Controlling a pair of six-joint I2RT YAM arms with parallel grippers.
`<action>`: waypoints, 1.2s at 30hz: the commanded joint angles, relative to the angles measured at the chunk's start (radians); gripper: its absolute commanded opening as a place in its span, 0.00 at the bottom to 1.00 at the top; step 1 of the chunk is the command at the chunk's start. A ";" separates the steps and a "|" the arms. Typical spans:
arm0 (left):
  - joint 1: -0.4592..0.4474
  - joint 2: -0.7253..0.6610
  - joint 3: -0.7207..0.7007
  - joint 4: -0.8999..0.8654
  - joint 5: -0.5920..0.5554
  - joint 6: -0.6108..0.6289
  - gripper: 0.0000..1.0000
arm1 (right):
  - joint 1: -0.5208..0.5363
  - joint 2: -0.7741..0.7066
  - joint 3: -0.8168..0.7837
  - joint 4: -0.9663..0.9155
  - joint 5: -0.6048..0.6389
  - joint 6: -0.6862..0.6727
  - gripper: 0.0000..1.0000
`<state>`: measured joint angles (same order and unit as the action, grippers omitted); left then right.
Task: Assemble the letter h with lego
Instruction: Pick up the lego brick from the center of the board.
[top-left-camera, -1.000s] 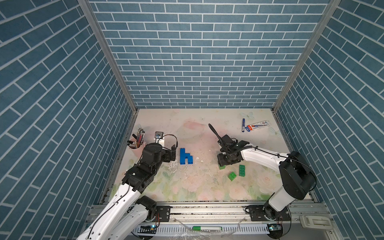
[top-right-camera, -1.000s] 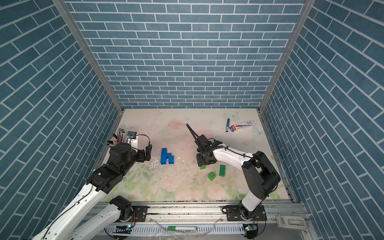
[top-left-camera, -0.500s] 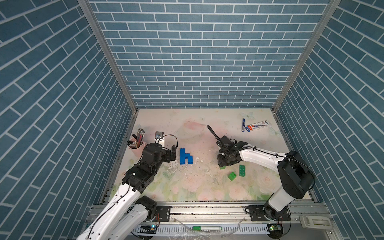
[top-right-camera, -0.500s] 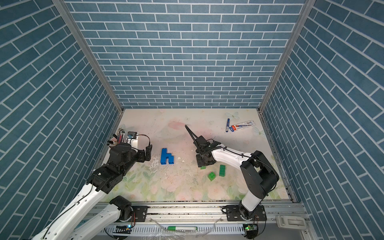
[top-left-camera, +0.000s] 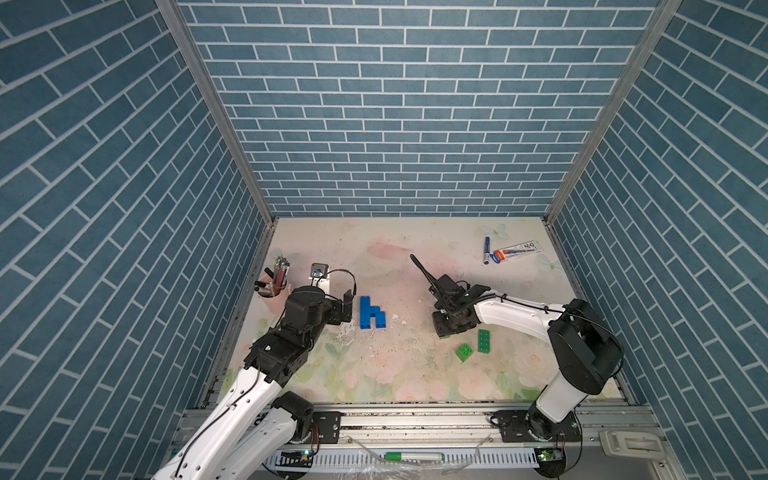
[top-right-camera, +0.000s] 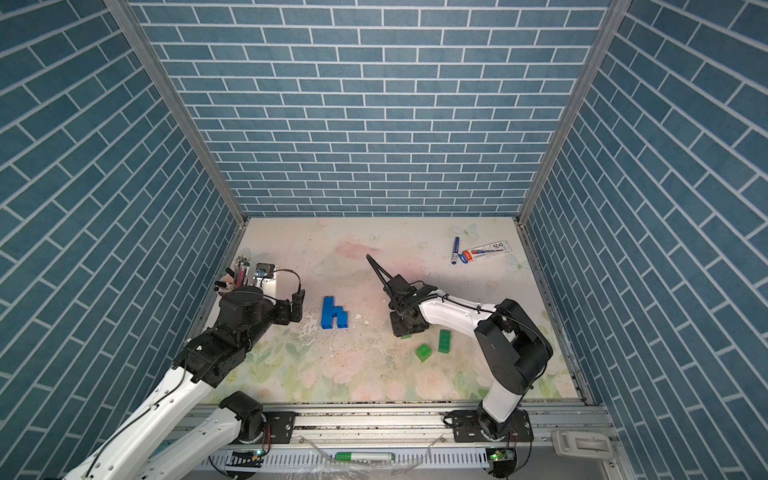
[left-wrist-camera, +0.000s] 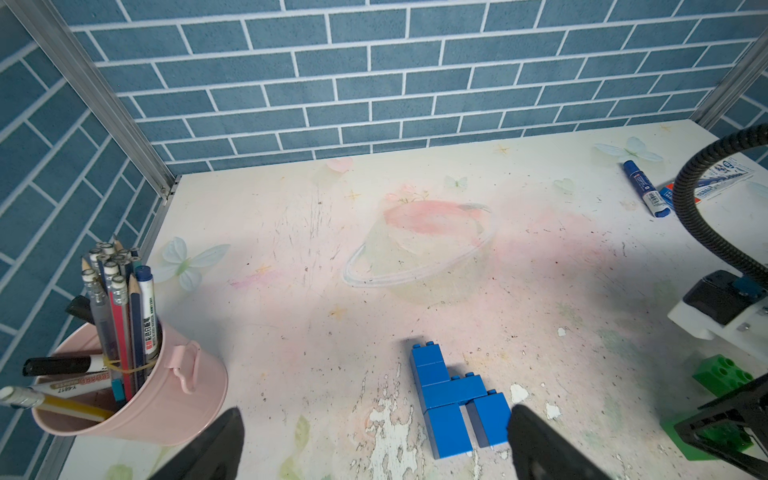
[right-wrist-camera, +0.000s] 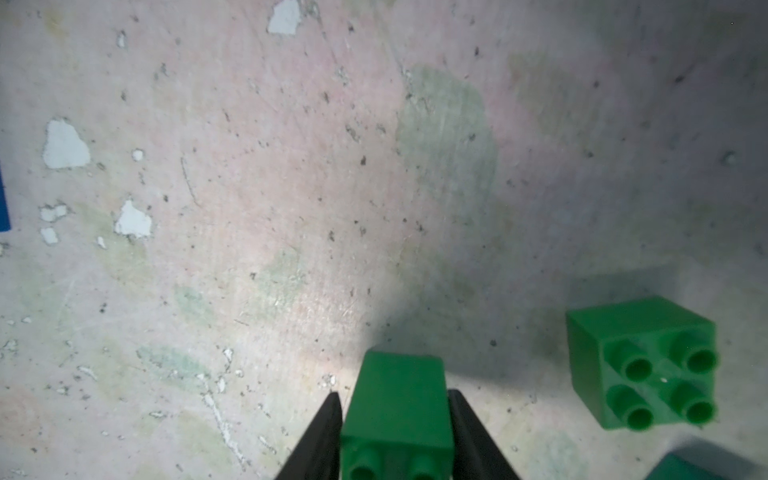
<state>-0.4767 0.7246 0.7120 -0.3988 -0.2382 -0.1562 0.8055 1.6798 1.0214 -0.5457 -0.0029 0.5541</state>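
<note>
My right tool (right-wrist-camera: 394, 394) grips one green brick (right-wrist-camera: 397, 419); I count three more loose, two square bricks (top-left-camera: 464, 352) and long brick (top-left-camera: 483, 341); one blue h (top-left-camera: 371, 313); left tool (left-wrist-camera: 376, 409) wide.

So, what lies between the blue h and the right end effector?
Only bare, chipped table, from blue h to right end effector; both top views show it.

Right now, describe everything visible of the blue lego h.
The blue lego h is glossy plastic, built of several studded bricks whose seams show: a tall stem, a bridging brick and a short leg. It lies flat on the flowered table, on the robot's left half, with its studs pointing toward the back wall. Only the table touches it. The open left pincer faces it from the side, apart from it in both top views.
</note>
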 joint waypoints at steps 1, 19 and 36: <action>-0.005 0.000 0.003 -0.004 0.008 0.012 0.99 | 0.009 0.006 -0.013 0.006 0.022 0.042 0.36; -0.007 -0.004 0.001 -0.005 0.011 0.012 0.99 | 0.030 -0.037 0.081 -0.040 0.145 0.133 0.00; -0.018 -0.005 -0.002 -0.008 0.020 0.014 0.99 | -0.031 0.195 0.354 -0.143 0.141 0.152 0.00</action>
<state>-0.4889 0.7246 0.7120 -0.3988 -0.2237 -0.1516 0.7795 1.8393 1.3365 -0.6285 0.1154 0.6567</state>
